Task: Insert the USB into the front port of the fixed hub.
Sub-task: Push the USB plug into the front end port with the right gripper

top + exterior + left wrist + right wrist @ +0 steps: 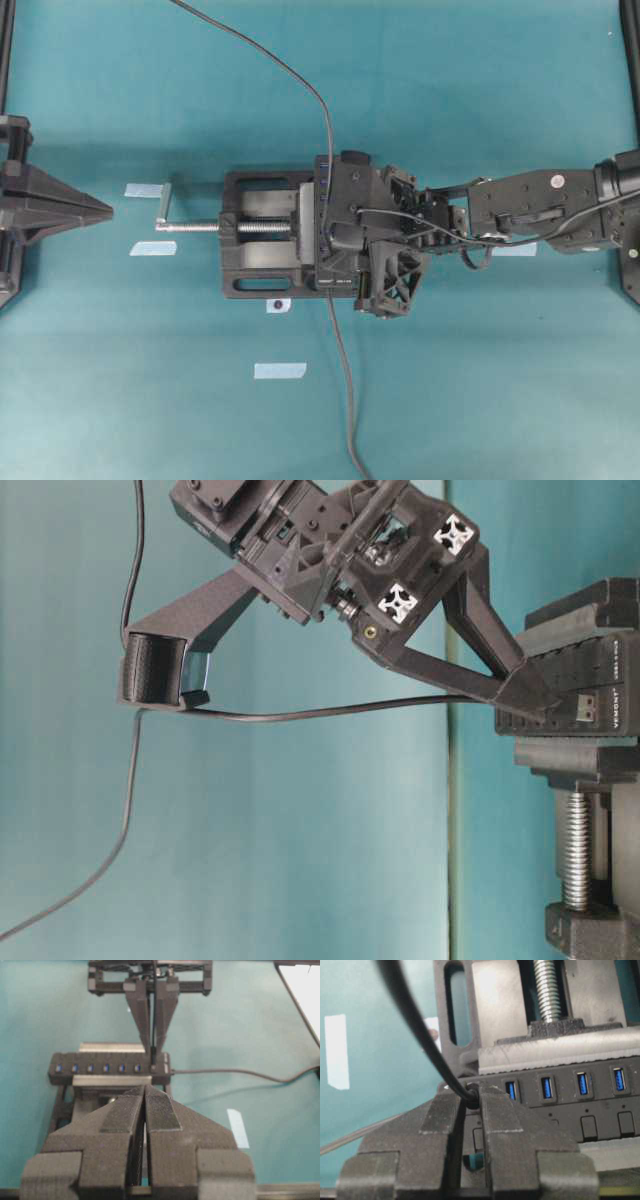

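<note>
- Teal counter (480, 120) forms the work surface, with several pale blue tape strips (280, 370) stuck to it.
- Black vise (262, 262), with a silver screw and handle (190, 226) pointing to the left of the overhead view, clamps the fixed hub (580, 1105) at mid-counter.
- Fixed hub: a narrow black bar with a row of blue ports and small black buttons beside them; its own cable (240, 1074) leaves one end and runs off across the counter.
- Right gripper (470, 1097) reaches in from the right and sits over the end of the hub; its jaws are nearly closed, pinching the USB (470, 1094) with the plug at the endmost port.
- USB cable (300, 80) arcs up from the gripper toward the top edge of the overhead view.
- Left gripper (145, 1110) rests at the left of the counter, well apart from the vise, jaws fully together and holding nothing.
</note>
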Motion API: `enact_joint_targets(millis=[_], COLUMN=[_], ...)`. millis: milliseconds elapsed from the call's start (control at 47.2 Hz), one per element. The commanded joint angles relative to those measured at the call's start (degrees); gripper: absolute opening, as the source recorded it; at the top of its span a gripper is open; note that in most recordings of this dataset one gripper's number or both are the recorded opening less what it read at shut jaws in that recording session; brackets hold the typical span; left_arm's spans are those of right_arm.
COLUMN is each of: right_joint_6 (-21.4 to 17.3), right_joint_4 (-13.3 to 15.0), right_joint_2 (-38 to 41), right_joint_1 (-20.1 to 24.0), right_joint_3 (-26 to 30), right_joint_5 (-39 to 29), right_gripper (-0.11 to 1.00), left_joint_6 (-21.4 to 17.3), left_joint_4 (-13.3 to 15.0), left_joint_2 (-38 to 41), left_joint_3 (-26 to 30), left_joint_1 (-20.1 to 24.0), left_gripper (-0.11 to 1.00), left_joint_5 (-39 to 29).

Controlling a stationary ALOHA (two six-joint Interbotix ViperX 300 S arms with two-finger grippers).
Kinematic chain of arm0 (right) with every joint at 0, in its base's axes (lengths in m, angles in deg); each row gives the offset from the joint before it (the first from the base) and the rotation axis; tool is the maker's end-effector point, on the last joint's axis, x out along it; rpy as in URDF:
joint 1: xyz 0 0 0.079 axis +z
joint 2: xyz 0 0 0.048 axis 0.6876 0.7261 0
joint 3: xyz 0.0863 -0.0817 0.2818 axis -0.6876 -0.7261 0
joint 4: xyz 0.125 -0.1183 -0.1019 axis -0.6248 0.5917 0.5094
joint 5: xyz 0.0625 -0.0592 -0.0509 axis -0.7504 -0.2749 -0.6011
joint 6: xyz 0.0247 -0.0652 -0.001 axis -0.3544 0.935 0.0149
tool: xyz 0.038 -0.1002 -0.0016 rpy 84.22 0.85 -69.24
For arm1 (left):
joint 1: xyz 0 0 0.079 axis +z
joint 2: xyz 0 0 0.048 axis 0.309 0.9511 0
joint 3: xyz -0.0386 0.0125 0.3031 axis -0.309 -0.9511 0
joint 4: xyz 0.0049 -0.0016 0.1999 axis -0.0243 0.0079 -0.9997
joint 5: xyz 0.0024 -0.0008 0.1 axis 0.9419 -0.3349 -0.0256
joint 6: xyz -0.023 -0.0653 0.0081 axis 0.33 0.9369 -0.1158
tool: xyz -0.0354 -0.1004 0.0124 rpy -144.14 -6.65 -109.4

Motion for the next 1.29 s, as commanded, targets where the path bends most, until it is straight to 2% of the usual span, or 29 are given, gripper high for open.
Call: enact_joint_targets(millis=[0,1270], right_joint_6=[-0.6,-0.8], right_joint_4=[-0.1,-0.1], right_joint_2=[-0.5,2.5], right_joint_1=[0.3,2.1], right_joint_3=[0.4,1.1], right_joint_5=[-0.2,-2.5], right_gripper=[0.04,0.04], left_joint_6=[0.2,0.1], left_joint_4=[-0.2,-0.1], left_joint_2=[0.4,0.4], left_joint_3=[0.8,0.7], left_joint_1=[-0.1,0.0], left_gripper=[0.0,0.0], left_joint_5=[0.3,0.3])
